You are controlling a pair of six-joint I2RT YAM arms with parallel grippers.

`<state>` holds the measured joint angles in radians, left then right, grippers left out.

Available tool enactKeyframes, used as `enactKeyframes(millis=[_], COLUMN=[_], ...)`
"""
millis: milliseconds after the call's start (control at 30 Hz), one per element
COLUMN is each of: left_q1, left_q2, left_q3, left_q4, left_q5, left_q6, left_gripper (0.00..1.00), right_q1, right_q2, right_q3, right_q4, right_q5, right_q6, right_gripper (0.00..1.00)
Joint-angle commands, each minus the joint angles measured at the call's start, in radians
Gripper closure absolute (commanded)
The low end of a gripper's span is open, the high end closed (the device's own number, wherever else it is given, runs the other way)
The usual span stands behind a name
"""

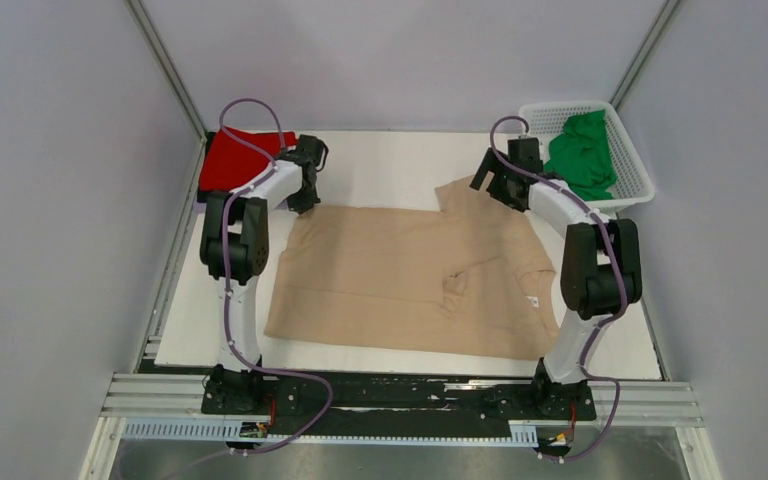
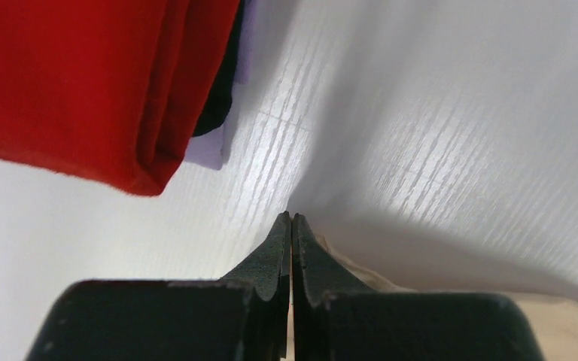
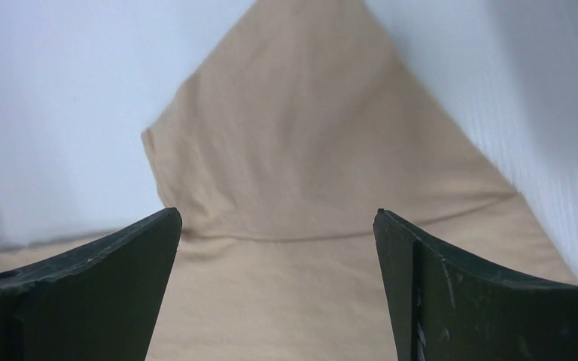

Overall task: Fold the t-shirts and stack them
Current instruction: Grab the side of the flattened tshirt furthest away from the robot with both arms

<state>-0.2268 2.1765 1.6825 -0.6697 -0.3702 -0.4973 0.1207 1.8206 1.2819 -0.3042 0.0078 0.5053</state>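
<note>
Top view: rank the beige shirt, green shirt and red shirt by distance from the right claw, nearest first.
1. Beige shirt: spread mid-table, it reaches right under the open right claw.
2. Green shirt: in the basket, just to the claw's right at the far-right corner.
3. Red shirt: folded at the far-left corner, on the opposite side.

Closed in by plain pale grey walls [image 1: 50, 200] on three sides, softly and evenly lit, with a white wood-grain table [image 1: 390, 160] fronted by aluminium rails [image 1: 150, 395].
</note>
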Motion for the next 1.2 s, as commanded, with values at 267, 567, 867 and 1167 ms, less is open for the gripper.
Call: enactKeyframes(millis=[267, 567, 867, 1167], left_q1=[0.001, 0.001, -0.001, 0.0], left_q2=[-0.204, -0.223, -0.262, -0.313], left_q3=[-0.063, -0.08, -0.131, -0.183], left_q4=[0.01, 0.017, 0.033, 0.054], left_q5=[-0.043, 0.019, 0.057, 0.068], left_q6=[0.021, 0.006, 0.001, -0.007], left_gripper=[1.0, 1.0, 1.0, 1.0], right_q1=[-0.003, -0.003, 0.011, 0.064], right_q2=[0.302, 0.52, 0.643, 0.569], right_q3=[0.419, 0.689, 0.787, 0.667], right_q4=[-0.052, -0.057, -0.103, -0.154], right_q5=[0.131, 0.114, 0.073, 0.282], right_q6=[-0.104, -0.207, -0.246, -0.272], right_gripper=[0.01, 0.05, 0.18, 0.32])
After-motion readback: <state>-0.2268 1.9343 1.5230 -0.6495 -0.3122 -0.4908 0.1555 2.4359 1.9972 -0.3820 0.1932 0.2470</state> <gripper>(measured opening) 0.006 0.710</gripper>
